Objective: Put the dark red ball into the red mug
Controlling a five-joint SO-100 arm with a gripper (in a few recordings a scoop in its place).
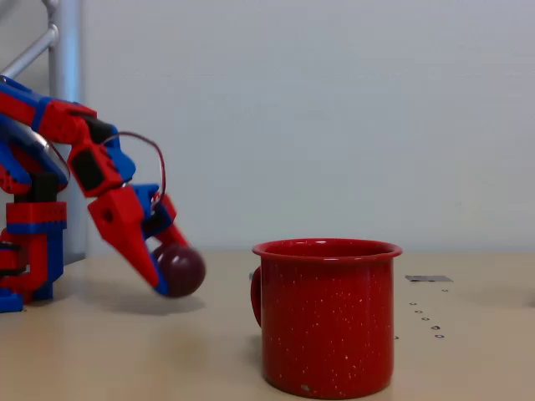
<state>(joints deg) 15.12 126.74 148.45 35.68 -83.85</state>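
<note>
Red mug point(328, 317) foreground; ball point(182, 269) in end effector point(167, 271)

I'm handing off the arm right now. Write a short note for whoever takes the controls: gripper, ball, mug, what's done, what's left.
Gripper: shut on the dark red ball, low at the left of the fixed view, tips angled down toward the table.
Ball: in the gripper, just above the table; whether it touches the surface is unclear.
Red mug: upright, to the right of the gripper, apart from it, handle on its left side.
Done: ball grasped.
Left: lift above the rim, carry right over the mug, release inside.
</note>
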